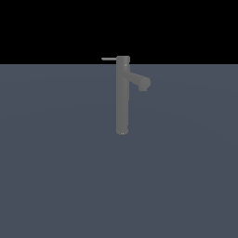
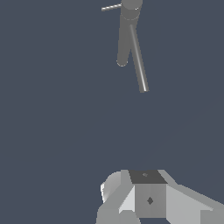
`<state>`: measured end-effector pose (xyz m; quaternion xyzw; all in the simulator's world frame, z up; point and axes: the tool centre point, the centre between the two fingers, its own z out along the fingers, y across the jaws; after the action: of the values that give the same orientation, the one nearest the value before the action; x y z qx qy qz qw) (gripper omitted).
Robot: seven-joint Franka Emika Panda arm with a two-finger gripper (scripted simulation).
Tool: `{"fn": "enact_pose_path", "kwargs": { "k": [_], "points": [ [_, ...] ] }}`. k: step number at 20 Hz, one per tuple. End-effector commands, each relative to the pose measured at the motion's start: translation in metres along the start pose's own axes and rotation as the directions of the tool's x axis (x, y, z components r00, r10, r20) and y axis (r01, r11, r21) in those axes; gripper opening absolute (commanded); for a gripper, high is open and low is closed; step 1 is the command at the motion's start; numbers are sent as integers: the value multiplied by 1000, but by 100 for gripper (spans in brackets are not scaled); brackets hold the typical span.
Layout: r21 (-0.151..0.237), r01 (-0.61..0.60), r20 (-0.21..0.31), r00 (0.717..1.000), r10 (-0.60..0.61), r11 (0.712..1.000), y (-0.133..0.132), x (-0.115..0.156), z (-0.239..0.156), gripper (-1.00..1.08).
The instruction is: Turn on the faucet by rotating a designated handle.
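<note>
The claw (image 2: 151, 197) is cut off at the wrist frame's bottom edge; its state cannot be determined. The faucet (image 1: 122, 97) stands upper centre on the grey-blue worktop (image 1: 56, 176), its handle (image 1: 109, 59) pointing frame-left against black background.

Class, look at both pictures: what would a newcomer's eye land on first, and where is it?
The tall grey faucet stands alone mid-scene on the blue-grey floor. Its thin handle projects from the cap toward the exterior view's left, the thicker spout toward the right. No arm shows in the exterior view.
</note>
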<state>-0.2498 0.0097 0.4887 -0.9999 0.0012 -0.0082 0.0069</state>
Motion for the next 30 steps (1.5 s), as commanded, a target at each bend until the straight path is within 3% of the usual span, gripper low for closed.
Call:
{"fn": "enact_pose_path", "kwargs": {
  "k": [1, 13, 30],
  "points": [
    [0, 0, 0, 1000, 0, 1000, 0, 0, 0, -100],
    [-1, 20, 2, 1000, -20, 1000, 0, 32, 20, -100],
    [-5, 97, 9, 995, -97, 995, -5, 154, 95, -100]
  ]
}}
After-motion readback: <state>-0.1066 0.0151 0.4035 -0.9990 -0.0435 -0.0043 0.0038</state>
